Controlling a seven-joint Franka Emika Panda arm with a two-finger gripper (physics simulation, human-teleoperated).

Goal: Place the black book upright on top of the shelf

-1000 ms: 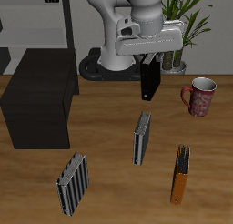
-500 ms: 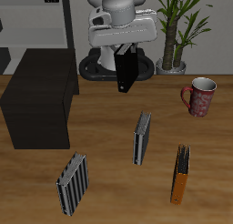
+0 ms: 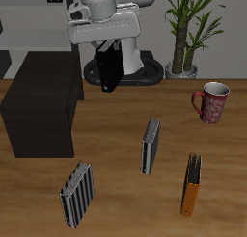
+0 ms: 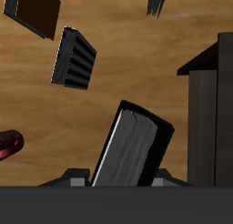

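Observation:
The black book [image 3: 108, 69] hangs upright in my gripper [image 3: 106, 46], high above the table beside the shelf. It fills the near part of the wrist view [image 4: 133, 147]. My gripper is shut on its top end. The shelf [image 3: 41, 101] is a low, wide matt black box at the table's side; its top corner shows in the wrist view [image 4: 211, 100]. The book is level with or a little above the shelf's top, just off its edge.
A grey book [image 3: 150, 146] stands mid-table. A striped grey book [image 3: 76, 195] stands near the front edge. An orange-edged dark book [image 3: 192, 185] stands near the front. A red mug [image 3: 211, 100] and a potted plant [image 3: 186, 34] stand farther back.
My gripper has carried the black book sideways across the table from near the mug toward the shelf, staying raised.

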